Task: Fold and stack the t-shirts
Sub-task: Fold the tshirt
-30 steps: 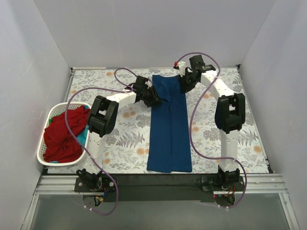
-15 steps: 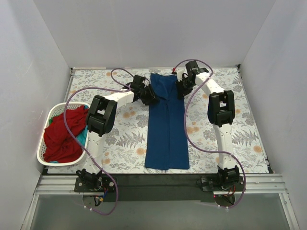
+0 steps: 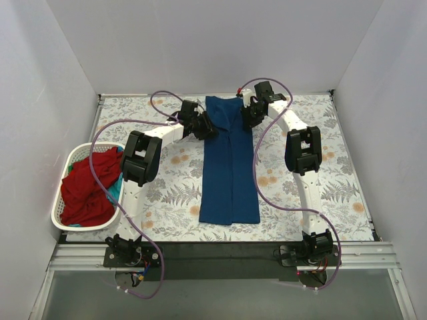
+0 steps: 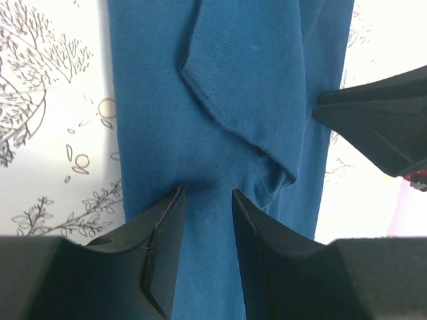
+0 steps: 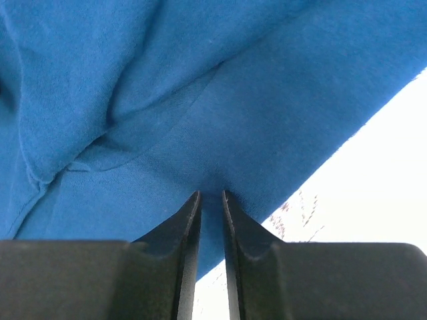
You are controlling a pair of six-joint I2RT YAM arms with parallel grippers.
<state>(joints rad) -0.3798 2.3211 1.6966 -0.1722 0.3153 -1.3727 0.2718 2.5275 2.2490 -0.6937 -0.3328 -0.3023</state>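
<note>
T-shirt [image 3: 229, 167] nearer table's [image 3: 320, 153] far edge

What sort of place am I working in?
Probably a lab test cell staged for laundry: plain white walls around, a floral cover, a basket holding a red shirt, a blue shirt laid out.

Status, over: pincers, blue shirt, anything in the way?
Left pincer part open over blue shirt, far end. Right pincer likewise. Shirt folded in a long strip on the table. Nothing in the way; red shirt in basket.
</note>
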